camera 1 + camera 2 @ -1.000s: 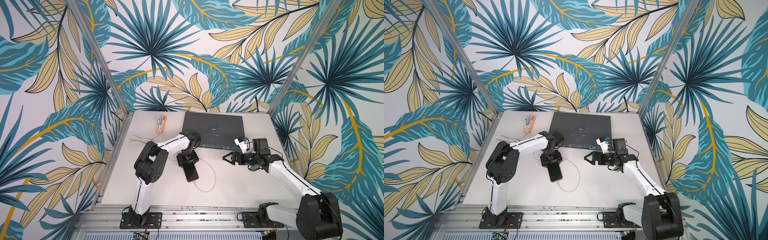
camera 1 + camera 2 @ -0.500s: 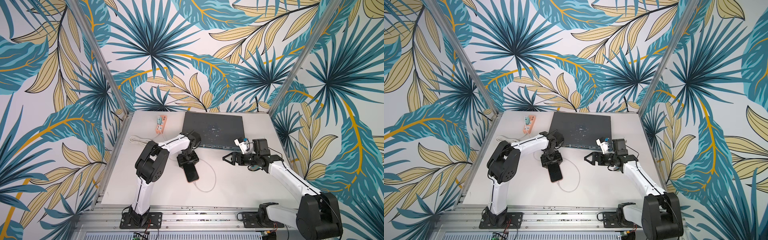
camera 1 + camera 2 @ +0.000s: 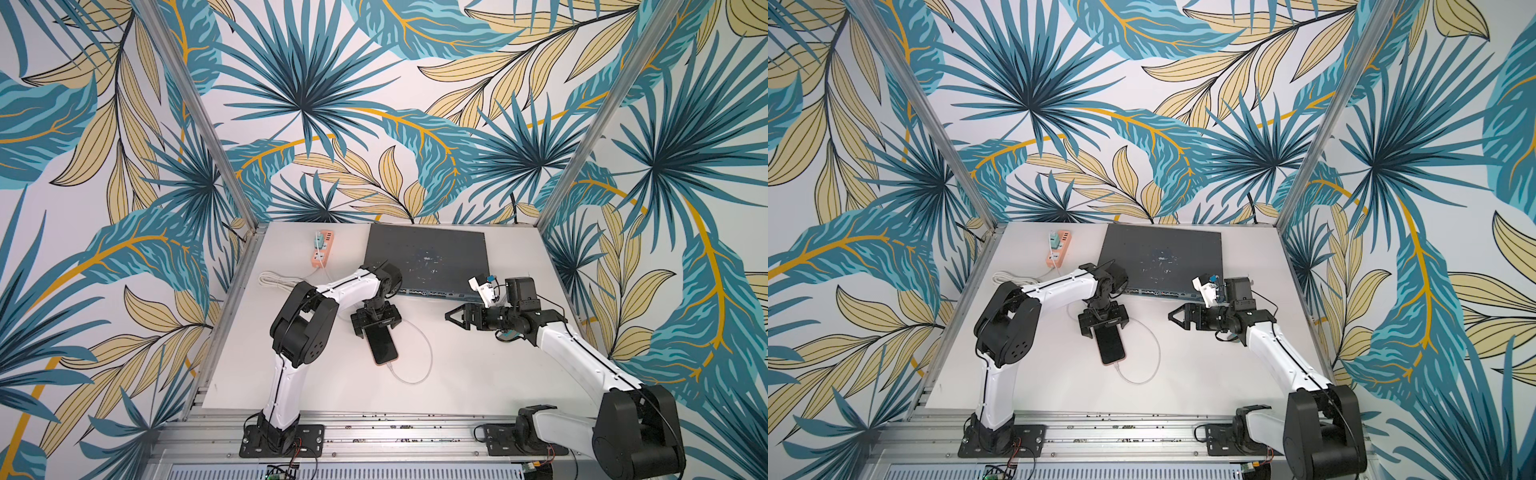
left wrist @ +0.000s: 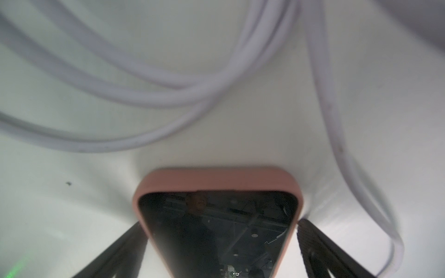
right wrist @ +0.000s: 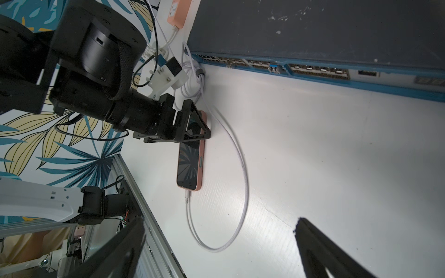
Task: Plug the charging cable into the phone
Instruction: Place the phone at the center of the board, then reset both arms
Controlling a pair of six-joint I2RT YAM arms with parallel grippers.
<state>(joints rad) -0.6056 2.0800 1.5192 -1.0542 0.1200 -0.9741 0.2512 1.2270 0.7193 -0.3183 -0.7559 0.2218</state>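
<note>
**Left hand** [image 3: 377, 331]: open and gripping nothing. It straddles the end of the phone [image 5: 189, 166] nearest the wrist. In the left wrist view one finger [image 4: 313, 245] stands clear of the pink edge. The opposite finger is close to the edge, and contact cannot be ruled out.

**Phone:** lies flat on the surface [image 3: 478, 374], screen up, reaching out past the fingertips.

**Charging cable** [image 5: 245, 178]: its connector [image 5: 186, 193] meets the end of the phone farthest from the hand. It appears seated, but how deep it sits cannot be confirmed at this range. From there the cable loops out and returns close beside the hand.

**Right hand** [image 3: 451, 319]: wide open, empty, and well apart from the phone.

**Beyond the wrist:** a dark network switch [image 3: 428, 257], an orange power strip [image 3: 320, 253] and a coiled cord [image 3: 278, 280].

**Assessment:** the insertion looks done, and the step in hand is releasing the phone and pulling back. The left hand should lift straight up with its fingers fully spread. Sliding along the phone should be avoided. Any sideways drag, or a finger catching the nearby loop, could shift the phone and unseat the connector.
</note>
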